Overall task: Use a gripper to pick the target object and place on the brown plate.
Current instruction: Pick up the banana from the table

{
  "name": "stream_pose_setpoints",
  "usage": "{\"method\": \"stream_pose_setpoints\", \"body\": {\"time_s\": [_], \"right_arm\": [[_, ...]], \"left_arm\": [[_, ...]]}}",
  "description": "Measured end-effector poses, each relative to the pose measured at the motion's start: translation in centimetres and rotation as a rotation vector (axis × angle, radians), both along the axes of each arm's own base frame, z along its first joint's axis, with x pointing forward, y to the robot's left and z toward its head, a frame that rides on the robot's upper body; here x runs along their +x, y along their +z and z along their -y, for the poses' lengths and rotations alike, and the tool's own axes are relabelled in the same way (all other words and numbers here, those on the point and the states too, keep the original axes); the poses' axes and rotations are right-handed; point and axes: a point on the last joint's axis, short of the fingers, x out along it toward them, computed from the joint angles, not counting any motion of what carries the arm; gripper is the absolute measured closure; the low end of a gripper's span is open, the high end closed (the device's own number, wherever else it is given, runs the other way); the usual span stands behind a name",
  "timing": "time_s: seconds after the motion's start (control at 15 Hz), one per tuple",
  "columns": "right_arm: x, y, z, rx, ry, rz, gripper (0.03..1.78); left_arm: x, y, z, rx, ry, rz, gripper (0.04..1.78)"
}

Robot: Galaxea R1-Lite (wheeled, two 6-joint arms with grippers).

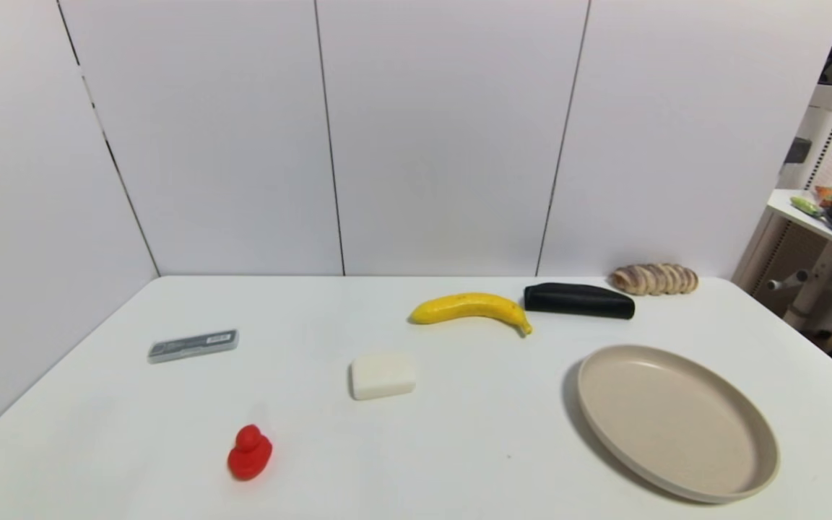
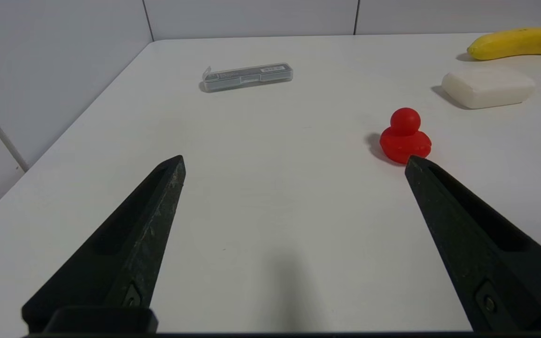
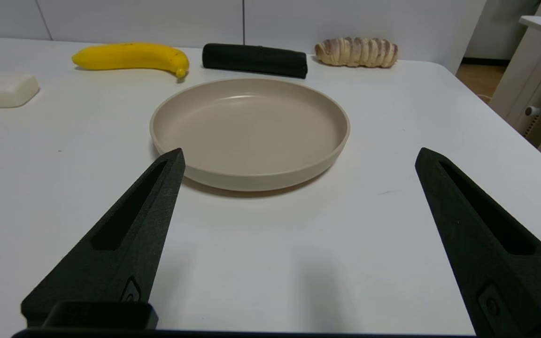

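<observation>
Banana (image 1: 471,308) lying far back on the white table (image 1: 459,448), just left of a black case (image 1: 578,300) and well apart from the empty tan plate (image 1: 741,473). Left gripper (image 2: 294,162) spread wide, empty, low near a red duck (image 2: 404,137); right gripper (image 3: 298,157) likewise spread, empty, before the plate. Small label on a grey box (image 1: 193,345), too blurred to read.

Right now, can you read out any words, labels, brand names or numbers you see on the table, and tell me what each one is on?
No text can be read.
Small grey case: it carries a white sticker and a dark label, with print too small to make out.
Banana, brown plate, black oblong case, white block, red duck, bread roll: no visible writing.
</observation>
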Motion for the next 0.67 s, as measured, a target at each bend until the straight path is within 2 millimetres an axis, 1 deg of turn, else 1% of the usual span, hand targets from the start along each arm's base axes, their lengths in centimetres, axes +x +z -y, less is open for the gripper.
{"method": "stream_pose_setpoints", "body": {"time_s": [0.07, 0.2, 0.33, 0.4, 0.53, 0.6, 0.67], "right_arm": [[0.1, 0.5, 0.0, -0.001, 0.004, -0.001, 0.12], [0.3, 2.7, -0.1, -0.003, 0.023, -0.001, 0.12], [1.2, 6.4, -0.1, -0.006, 0.058, -0.01, 0.12], [1.9, 8.8, -0.2, -0.011, 0.078, -0.011, 0.12], [4.3, 14.0, -0.3, -0.024, 0.13, -0.023, 0.12], [6.0, 17.0, -0.4, -0.038, 0.164, -0.028, 0.12], [8.0, 19.4, -0.5, -0.055, 0.201, -0.043, 0.12]], "left_arm": [[0.0, 0.0, 0.0, 0.0, 0.0, 0.0, 0.13], [0.0, 0.0, 0.0, 0.0, 0.0, 0.0, 0.13], [0.0, 0.0, 0.0, 0.0, 0.0, 0.0, 0.13], [0.0, 0.0, 0.0, 0.0, 0.0, 0.0, 0.13], [0.0, 0.0, 0.0, 0.0, 0.0, 0.0, 0.13], [0.0, 0.0, 0.0, 0.0, 0.0, 0.0, 0.13], [0.0, 0.0, 0.0, 0.0, 0.0, 0.0, 0.13]]}}
